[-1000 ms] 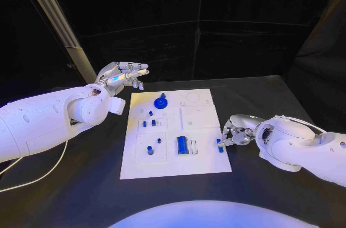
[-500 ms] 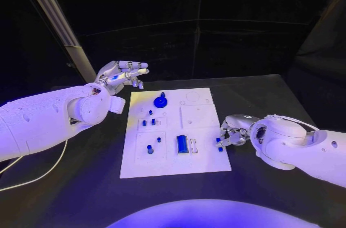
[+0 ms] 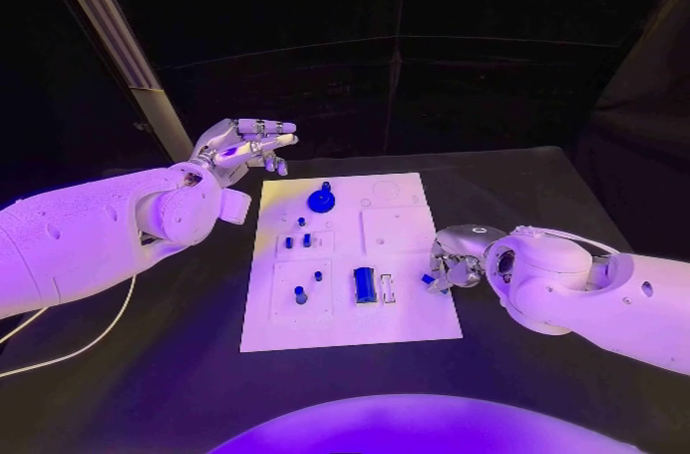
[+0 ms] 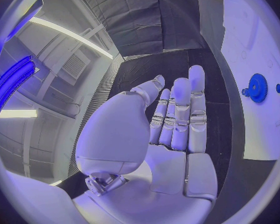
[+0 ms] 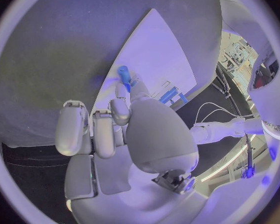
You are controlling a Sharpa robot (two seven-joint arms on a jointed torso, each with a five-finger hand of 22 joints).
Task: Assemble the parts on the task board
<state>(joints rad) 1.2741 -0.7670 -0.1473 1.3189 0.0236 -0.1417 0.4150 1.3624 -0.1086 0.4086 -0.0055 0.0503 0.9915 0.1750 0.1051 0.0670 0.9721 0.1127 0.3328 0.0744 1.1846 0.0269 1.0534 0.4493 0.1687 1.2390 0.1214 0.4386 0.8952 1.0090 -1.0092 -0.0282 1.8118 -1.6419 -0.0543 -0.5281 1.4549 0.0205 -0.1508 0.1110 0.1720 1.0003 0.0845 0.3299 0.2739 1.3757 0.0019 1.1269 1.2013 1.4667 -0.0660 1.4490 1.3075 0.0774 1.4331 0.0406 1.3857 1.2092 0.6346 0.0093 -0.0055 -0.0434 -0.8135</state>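
A small blue peg [image 3: 430, 277] is being pinched in the fingertips of the right hand [image 3: 458, 266], just over the right edge of the task board [image 3: 403, 329]; in the right wrist view the peg [image 5: 124, 75] is seen sticking out beyond the fingers, tilted. The left hand [image 3: 247, 147] is being held up over the worktop [image 3: 172, 374] beyond the board's far left corner, fingers straight and apart, nothing in it. A blue gear [image 3: 321, 202] and a blue block [image 3: 364, 285] are sitting on the board. By this judgement, the peg is best being brought level, in line with the empty white holder, before being lowered, and pressure is best being withheld until it is seated in the holder.
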